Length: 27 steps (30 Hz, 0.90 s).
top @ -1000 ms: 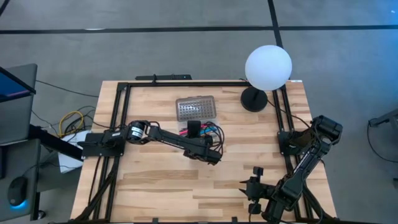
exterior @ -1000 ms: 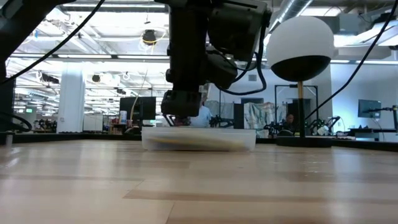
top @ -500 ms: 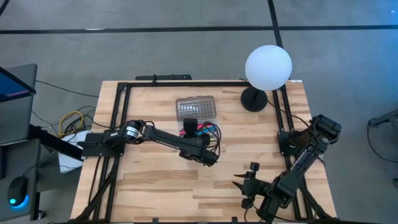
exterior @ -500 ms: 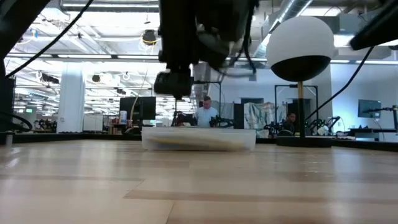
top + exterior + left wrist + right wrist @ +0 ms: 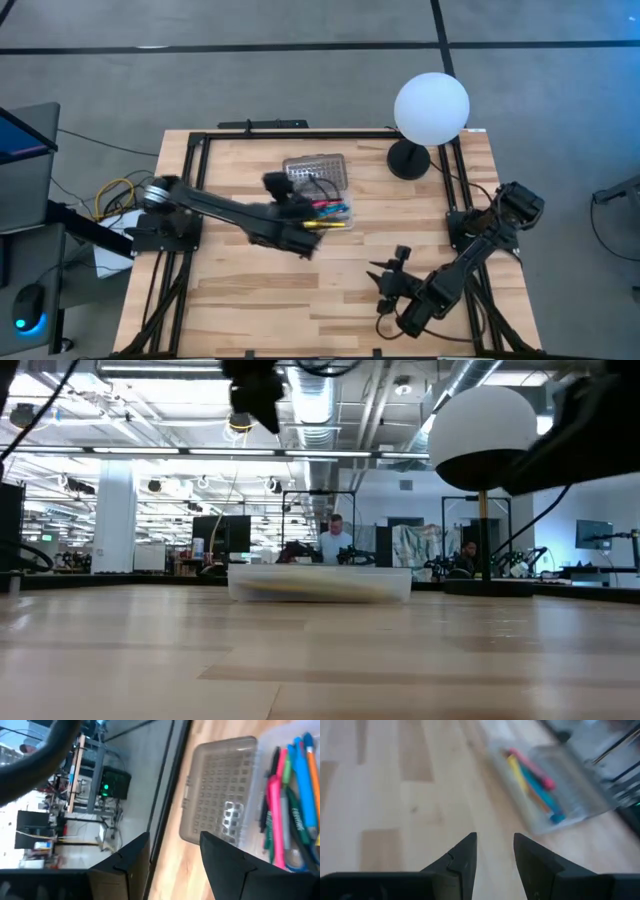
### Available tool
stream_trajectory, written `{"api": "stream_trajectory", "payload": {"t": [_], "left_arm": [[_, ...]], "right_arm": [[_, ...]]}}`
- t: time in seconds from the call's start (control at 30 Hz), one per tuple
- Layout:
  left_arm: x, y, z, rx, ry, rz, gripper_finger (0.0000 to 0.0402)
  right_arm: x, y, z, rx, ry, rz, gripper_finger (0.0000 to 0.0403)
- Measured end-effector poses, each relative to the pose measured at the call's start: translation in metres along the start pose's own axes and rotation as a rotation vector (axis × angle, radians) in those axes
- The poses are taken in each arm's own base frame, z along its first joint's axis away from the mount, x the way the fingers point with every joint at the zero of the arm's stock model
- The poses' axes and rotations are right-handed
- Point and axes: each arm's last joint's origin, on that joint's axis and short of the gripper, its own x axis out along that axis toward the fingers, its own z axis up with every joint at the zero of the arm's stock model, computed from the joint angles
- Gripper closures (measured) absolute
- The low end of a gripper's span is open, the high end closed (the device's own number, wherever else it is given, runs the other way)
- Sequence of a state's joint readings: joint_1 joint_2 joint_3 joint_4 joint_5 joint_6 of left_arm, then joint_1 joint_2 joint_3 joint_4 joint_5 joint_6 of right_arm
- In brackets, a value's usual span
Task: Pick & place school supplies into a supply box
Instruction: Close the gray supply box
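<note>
My left gripper (image 5: 275,190) hangs above the table just left of the supply box (image 5: 322,200), fingers (image 5: 131,857) partly open with nothing between them, so I judge a drop into the box is done and this arm is free for the next thing. My right gripper (image 5: 385,290) sits low at the near right of the table, well apart from the box, its fingers (image 5: 462,857) standing moderately apart and empty, pointed across bare wood toward the box. The box lies at the far middle of the table (image 5: 250,290), its grey gridded lid (image 5: 220,785) folded open on the far side. Inside the clear tray lie the school supplies (image 5: 290,805): pink, green, blue and black pens side by side, with yellow and red ones showing from the right wrist view, and a blue loop that may be a scissors handle. I see no loose supplies left on the wood, so the next move, as I judge it, is either to swing the lid shut or simply to retire the arms.
</note>
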<state>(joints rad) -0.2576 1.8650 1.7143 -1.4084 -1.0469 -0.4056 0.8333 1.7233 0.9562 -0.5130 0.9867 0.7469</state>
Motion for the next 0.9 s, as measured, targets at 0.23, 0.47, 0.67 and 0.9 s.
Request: {"api": "stream_trajectory", "payload": {"t": [0.23, 0.47, 0.67, 0.9], "left_arm": [[0.039, 0.029, -0.065, -0.201, -0.179, -0.108, 0.0233], [0.099, 0.060, -0.129, -0.500, -0.552, -0.214, 0.0233], [0.131, 0.062, -0.175, -0.623, -0.592, -0.099, 0.0233], [0.143, 0.059, -0.190, -0.628, -0.556, -0.067, 0.0233]], "right_arm": [[0.021, -0.011, 0.021, -0.070, -0.134, -0.195, 0.0281], [0.072, -0.044, 0.049, 0.020, -0.072, -0.231, 0.0281], [0.101, -0.069, 0.051, 0.039, -0.009, -0.250, 0.0281], [0.125, -0.089, 0.047, -0.043, -0.062, -0.248, 0.0281]]}}
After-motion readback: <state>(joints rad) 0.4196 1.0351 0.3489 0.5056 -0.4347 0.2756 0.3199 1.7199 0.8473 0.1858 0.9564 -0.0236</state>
